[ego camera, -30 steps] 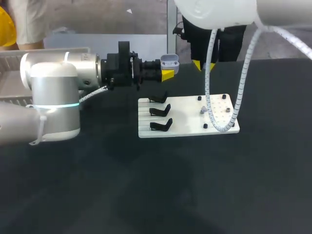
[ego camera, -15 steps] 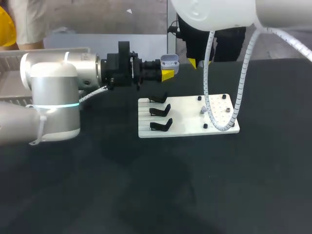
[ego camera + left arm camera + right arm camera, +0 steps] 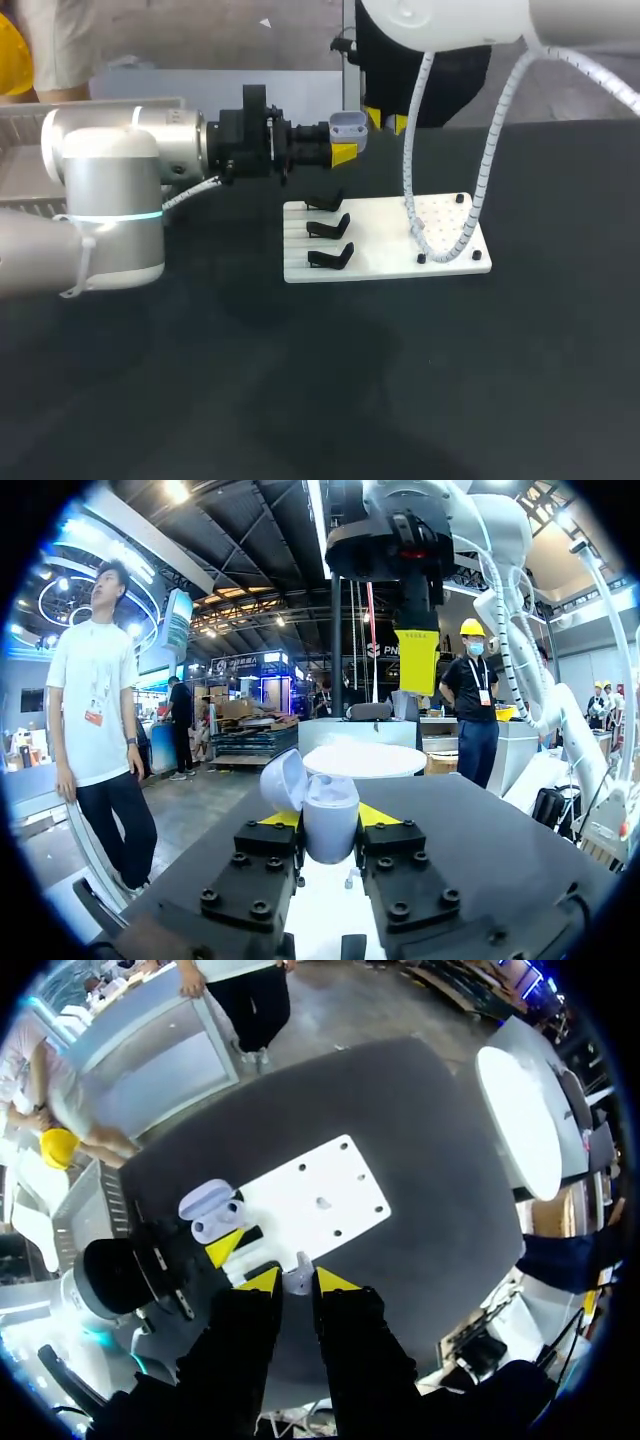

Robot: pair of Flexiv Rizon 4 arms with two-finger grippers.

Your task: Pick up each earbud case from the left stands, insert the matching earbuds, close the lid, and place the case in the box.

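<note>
Clamping open case (image 3: 348,124) in left end effector (image 3: 329,818); pinching earbud (image 3: 299,1270) in right end effector (image 3: 291,1280) beside case; risking misaligned insertion, earbud dropping onto counter (image 3: 400,380).

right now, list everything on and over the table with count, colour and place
earbud case: one, pale grey, lid open, held over the table's far side
earbuds: two, white, one between the right fingers, one on the board's right part
stands: three, black, empty, in a row on the board's left part
board: one, white, mid-table
pegs: at least three, black, on the board's right part
left fingers: two, yellow-tipped, shut on the earbud case
right fingers: two, yellow-tipped, above the table near the case, shut on one earbud
</note>
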